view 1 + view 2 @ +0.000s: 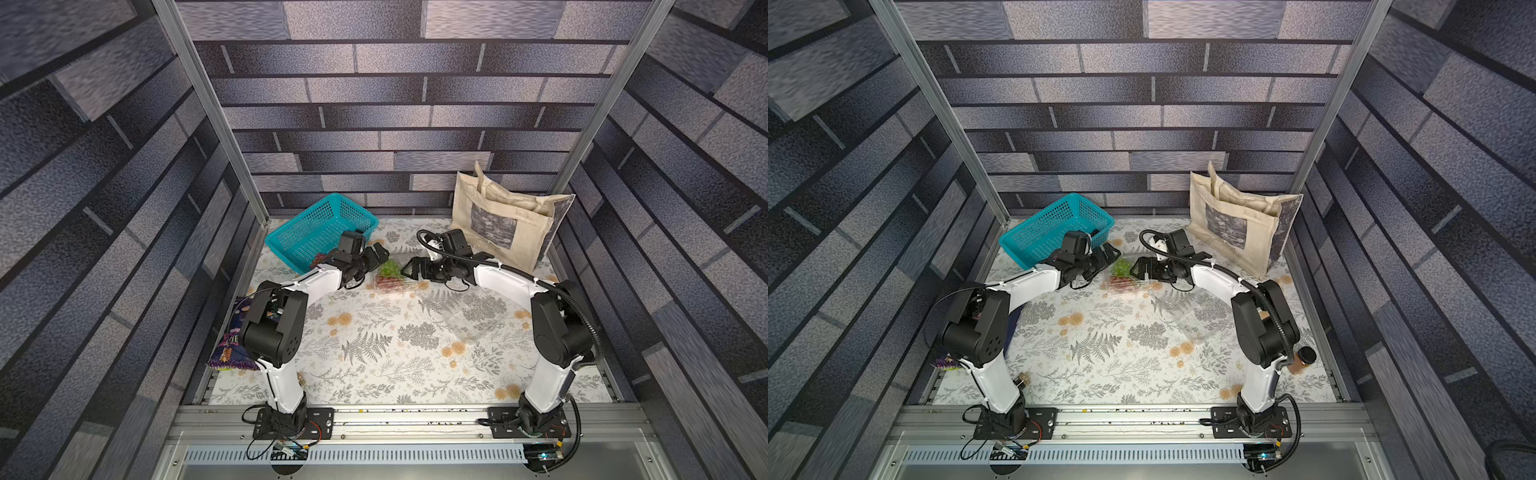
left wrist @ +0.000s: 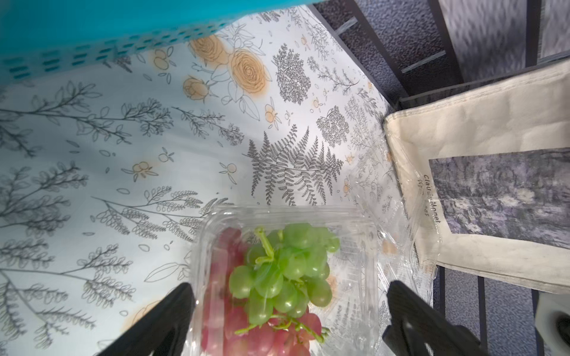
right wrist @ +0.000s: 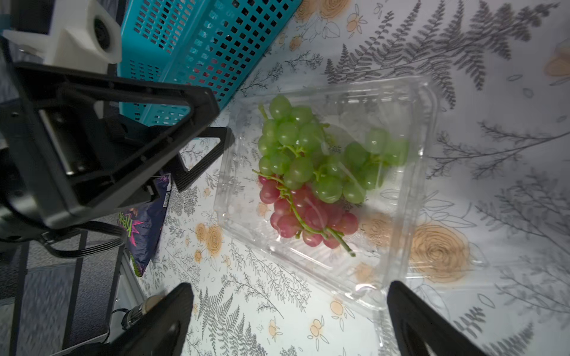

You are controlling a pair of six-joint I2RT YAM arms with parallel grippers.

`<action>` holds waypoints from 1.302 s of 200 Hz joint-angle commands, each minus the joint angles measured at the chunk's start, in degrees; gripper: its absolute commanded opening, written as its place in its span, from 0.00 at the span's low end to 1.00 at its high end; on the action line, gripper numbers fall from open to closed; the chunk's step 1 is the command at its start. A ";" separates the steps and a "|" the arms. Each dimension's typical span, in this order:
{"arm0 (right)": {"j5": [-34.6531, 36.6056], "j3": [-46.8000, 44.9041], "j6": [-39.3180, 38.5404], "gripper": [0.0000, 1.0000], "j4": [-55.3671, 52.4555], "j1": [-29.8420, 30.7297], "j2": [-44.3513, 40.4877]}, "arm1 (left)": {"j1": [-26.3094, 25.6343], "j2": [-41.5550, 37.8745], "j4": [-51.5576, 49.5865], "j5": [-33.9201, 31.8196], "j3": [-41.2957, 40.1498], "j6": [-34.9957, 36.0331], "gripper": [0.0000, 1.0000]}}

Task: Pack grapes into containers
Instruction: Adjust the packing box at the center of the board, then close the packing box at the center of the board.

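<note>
A clear clamshell container (image 3: 398, 246) sits mid-table in front of the basket. Inside it a green bunch of grapes (image 3: 308, 154) lies on a red bunch (image 3: 305, 215); both top views show the green (image 1: 388, 268) over the red (image 1: 384, 286). My left gripper (image 2: 290, 286) hovers just above this box, open, its fingers (image 2: 172, 317) straddling the box without touching the fruit. On the other side of the box my right gripper (image 3: 290, 286) is open and holds nothing. A second, empty container (image 1: 473, 311) lies further right. Red grapes (image 1: 319, 259) show in the basket.
The teal perforated basket (image 1: 320, 232) stands tilted at the back left, the beige tote bag (image 1: 507, 220) at the back right. A purple snack bag (image 1: 232, 332) lies by the left arm's elbow. A brown bottle (image 1: 1304, 359) stands behind the right arm. Loose clear plastic (image 2: 379, 172) lies near the tote.
</note>
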 commanded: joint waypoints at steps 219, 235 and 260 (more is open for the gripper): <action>-0.05 4.14 10.18 1.00 3.60 0.34 7.05 | 1.69 -13.68 23.88 4.54 -30.79 -15.08 0.53; 0.10 4.05 10.36 1.00 3.71 0.54 7.29 | 1.55 -13.12 25.16 4.71 -31.51 -15.35 0.46; 0.36 4.14 10.57 1.00 3.67 0.73 7.41 | 1.53 -13.11 25.74 4.13 -32.46 -15.13 0.42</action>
